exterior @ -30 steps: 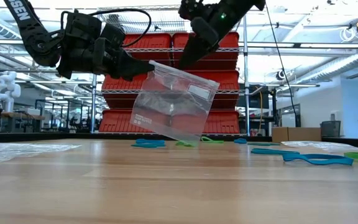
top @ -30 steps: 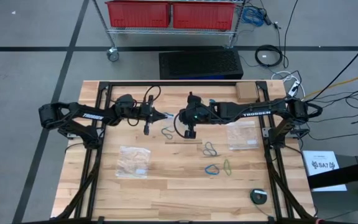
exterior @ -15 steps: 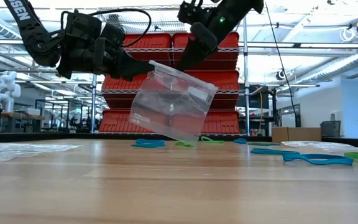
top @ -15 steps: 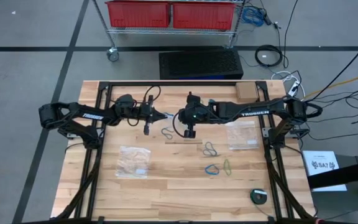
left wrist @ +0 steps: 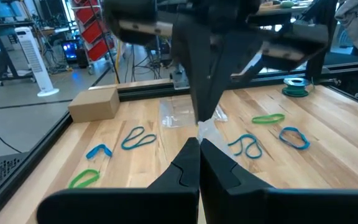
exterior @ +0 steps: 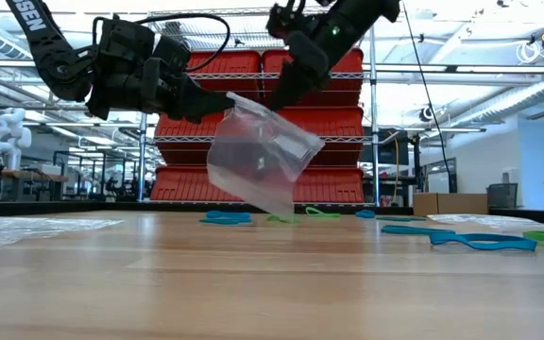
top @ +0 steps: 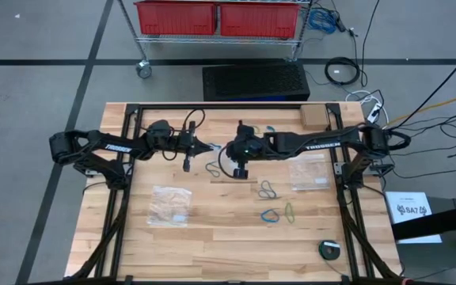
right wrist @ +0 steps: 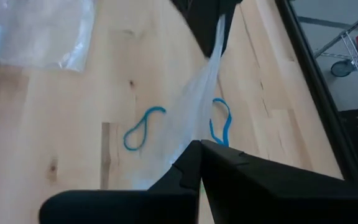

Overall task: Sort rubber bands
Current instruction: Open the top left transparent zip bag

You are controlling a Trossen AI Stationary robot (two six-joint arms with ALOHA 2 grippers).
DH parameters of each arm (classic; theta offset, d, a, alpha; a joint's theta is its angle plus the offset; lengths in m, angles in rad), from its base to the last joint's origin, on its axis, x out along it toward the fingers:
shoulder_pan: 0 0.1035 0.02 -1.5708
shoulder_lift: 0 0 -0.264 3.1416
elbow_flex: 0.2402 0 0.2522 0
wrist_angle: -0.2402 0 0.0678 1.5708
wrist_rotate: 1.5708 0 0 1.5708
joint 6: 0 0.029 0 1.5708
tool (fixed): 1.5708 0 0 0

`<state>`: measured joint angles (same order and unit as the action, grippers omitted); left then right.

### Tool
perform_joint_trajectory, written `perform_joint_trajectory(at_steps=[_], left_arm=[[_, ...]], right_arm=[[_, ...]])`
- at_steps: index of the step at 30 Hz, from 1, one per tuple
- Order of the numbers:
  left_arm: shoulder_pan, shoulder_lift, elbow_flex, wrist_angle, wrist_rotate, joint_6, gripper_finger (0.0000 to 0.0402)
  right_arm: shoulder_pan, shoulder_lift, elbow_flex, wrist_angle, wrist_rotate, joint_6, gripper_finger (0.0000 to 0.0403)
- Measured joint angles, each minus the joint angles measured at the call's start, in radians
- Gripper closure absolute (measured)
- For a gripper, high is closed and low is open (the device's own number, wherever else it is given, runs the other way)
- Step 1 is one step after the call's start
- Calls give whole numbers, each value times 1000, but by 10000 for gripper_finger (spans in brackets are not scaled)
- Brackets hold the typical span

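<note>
A clear plastic bag hangs in the air over the middle of the table, between my two grippers. My left gripper reaches in level from the table's left and is shut on the bag. My right gripper slants down from the right and is also shut on the bag. The rubber bands lie flat on the wood. A blue one lies under the bag. A teal one, a blue one and a green one lie toward the near right. My left gripper pinches the bag's upper edge between its two shut fingers, coming level from the table's left. The bag hangs below the fingers, clear of the table. My right gripper pinches the same upper edge a short way from the left fingers, slanting down from the right. The film between the two grips runs in a narrow strip.
Two more clear bags lie flat on the table, one at the near left and one at the right. A cardboard box sits at the far right, and a green tape roll lies near the front right. The black frame rails border the work area.
The hanging bag has turned and drawn in. It looks narrower in the low view, and its label panel still shows to that camera. Both grippers stay shut on its upper edge.
</note>
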<state>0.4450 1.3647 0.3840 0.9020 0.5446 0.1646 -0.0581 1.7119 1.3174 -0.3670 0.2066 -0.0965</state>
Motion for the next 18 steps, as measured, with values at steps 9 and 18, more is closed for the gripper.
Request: perform_joint_trajectory(at_steps=[9, 18], left_arm=[[0, 0, 0, -3, -23, 0, 402], [0, 0, 0, -5, -26, 0, 402]], right_arm=[[9, -4, 0, -3, -5, 33, 403], [-19, 20, 0, 18, -53, 63, 400]])
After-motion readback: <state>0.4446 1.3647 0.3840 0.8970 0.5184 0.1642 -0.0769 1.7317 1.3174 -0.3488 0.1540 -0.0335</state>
